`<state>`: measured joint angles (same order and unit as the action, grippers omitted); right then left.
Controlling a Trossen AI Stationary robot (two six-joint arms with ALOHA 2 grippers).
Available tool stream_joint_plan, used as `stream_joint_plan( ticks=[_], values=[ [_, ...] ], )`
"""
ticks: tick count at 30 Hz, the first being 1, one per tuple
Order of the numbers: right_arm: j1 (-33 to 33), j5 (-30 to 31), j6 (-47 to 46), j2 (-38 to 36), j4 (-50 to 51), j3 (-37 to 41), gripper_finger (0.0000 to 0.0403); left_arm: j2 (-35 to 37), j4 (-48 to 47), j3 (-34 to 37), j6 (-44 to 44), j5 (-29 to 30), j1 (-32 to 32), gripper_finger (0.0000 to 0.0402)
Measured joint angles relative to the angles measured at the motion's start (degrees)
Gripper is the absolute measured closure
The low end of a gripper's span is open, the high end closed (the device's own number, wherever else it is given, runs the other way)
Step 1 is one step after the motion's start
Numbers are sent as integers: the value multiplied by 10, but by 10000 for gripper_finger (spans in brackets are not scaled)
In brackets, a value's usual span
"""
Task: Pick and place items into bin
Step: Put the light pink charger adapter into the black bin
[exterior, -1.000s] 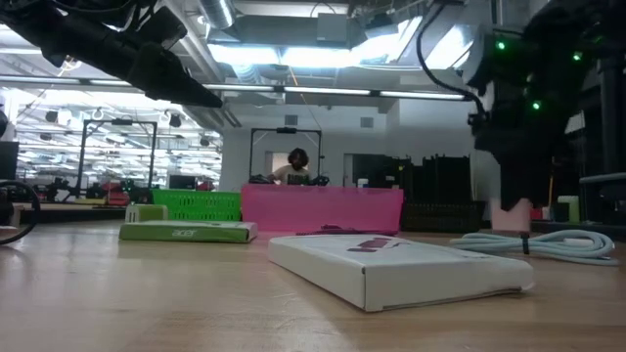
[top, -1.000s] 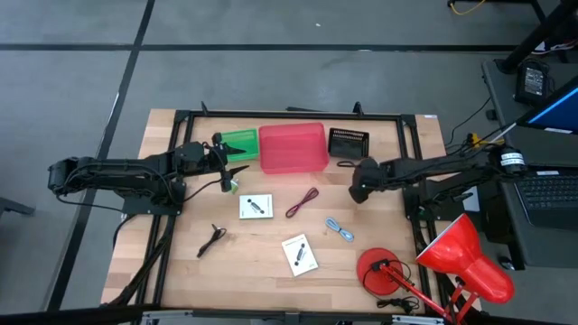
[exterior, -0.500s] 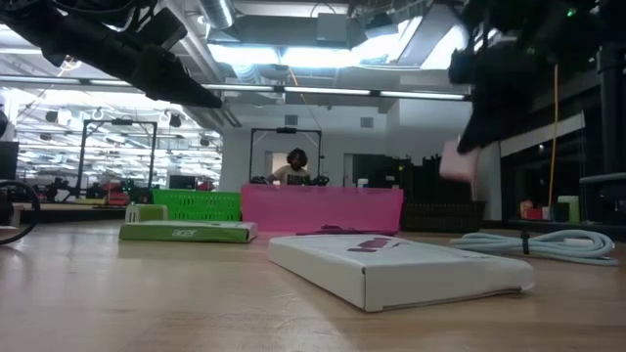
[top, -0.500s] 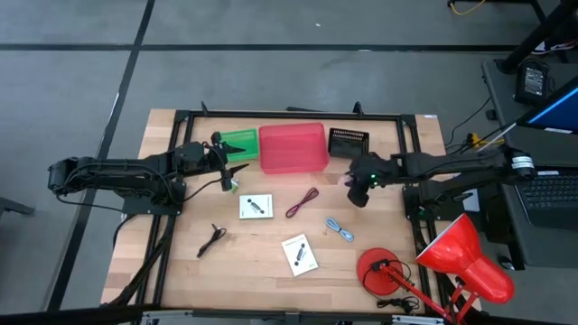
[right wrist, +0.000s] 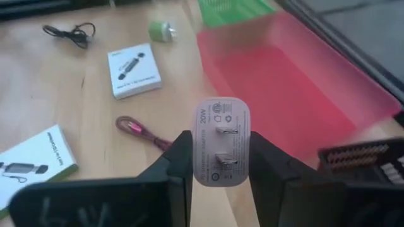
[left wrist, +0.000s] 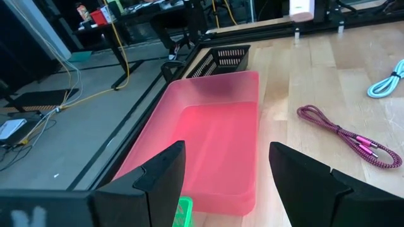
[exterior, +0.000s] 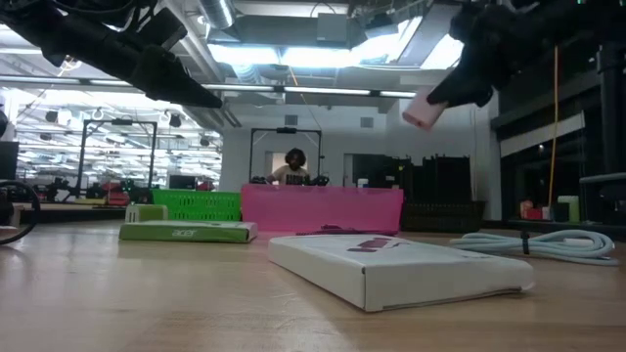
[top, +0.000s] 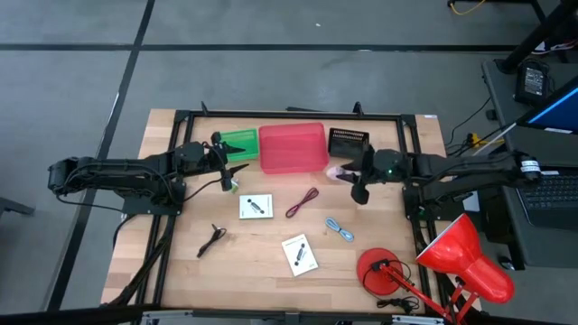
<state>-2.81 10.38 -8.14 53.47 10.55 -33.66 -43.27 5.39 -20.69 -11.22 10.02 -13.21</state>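
My right gripper [top: 345,171] is shut on a pinkish-white plug charger [top: 335,170], high above the table by the red bin's [top: 293,148] right edge. In the low view the charger [exterior: 421,110] hangs in the air. My left gripper [top: 233,171] is open and waits at the bin's near left corner, above a small green piece [top: 232,185]. Flat on the table lie two white boxes [top: 256,207] [top: 299,254], a red cord [top: 302,202], a blue cord [top: 340,229] and a dark cord [top: 211,239]. My right gripper pinches the charger's body [right wrist: 220,148] between its two fingers [right wrist: 180,157], one on each broad side. The face with the two metal prongs looks back at the wrist camera. The fingers reach in from the table's right, slanting down. The charger is lifted clear.
A green bin [top: 237,140] stands left of the red bin and a black basket [top: 348,142] right of it. A red desk lamp [top: 452,262] fills the near right corner. A black frame runs along the table's edges. Bare wood lies near the table's near left.
My right gripper has risen and moved toward the table's left, toward the red bin, tipping from pointing down to a slant. The charger has been carried up with it, from just above the table to well clear of it.
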Motion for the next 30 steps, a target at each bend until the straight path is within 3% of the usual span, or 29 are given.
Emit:
stream_joint_plan(
  ticks=[8, 14, 30],
  values=[
    [16, -10, 56, 0, -293, 128, 312, 0, 0, 0, 0, 6, 0, 178],
    [25, -12, 60, 0, -405, 189, 312, 0, 0, 0, 0, 6, 0, 178],
    [26, -13, 113, 0, -450, 201, 312, 0, 0, 0, 30, 6, 0, 178]
  ],
)
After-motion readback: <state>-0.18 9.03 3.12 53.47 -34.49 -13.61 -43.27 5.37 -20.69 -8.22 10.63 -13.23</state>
